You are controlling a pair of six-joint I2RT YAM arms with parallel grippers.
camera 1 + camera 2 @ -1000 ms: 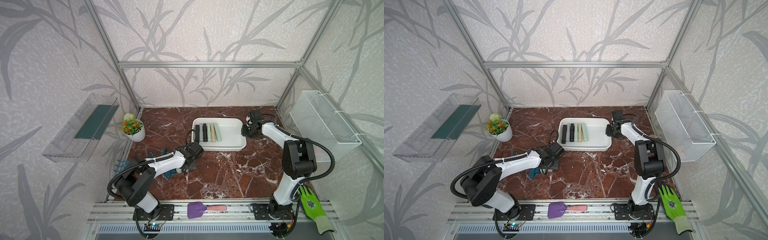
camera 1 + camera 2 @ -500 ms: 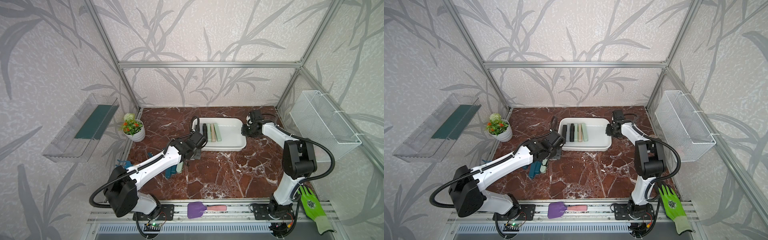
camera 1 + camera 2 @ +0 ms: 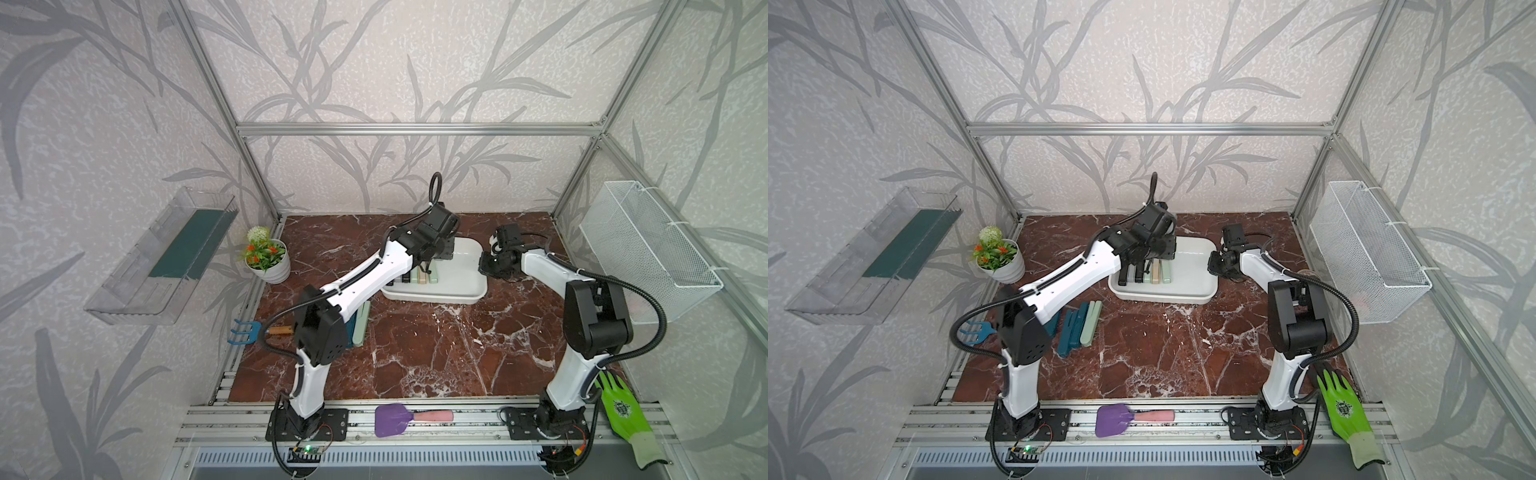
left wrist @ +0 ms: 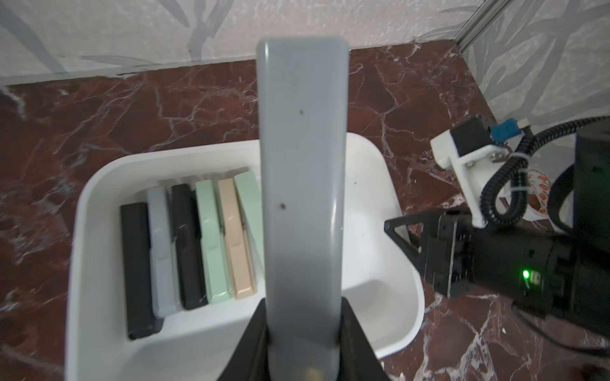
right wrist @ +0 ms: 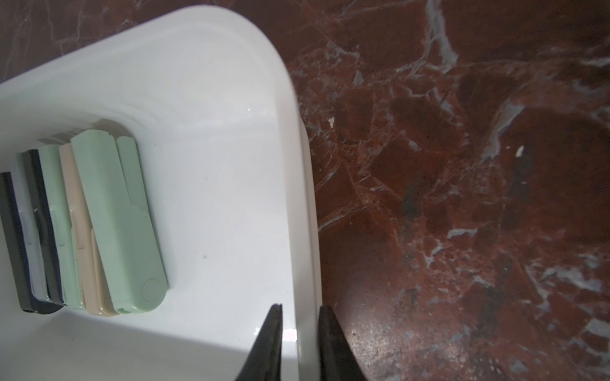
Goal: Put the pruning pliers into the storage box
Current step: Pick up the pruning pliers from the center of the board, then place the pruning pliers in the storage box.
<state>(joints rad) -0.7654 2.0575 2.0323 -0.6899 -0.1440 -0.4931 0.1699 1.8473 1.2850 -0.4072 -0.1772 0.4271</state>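
Pruning pliers [image 4: 302,165] clamped in the left hand [image 4: 302,336] should be laid flat beside the row [image 4: 188,250]; the storage box [image 5: 231,99] rim is gripped by the right hand [image 5: 298,316].

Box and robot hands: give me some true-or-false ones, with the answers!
1. The left gripper holds grey pliers over the box. True.
2. The box is empty. False: six pliers lie in a row inside it.
3. The right gripper pinches the box's rim. True.
4. All the pliers are put away. False: teal pliers lie on the table.
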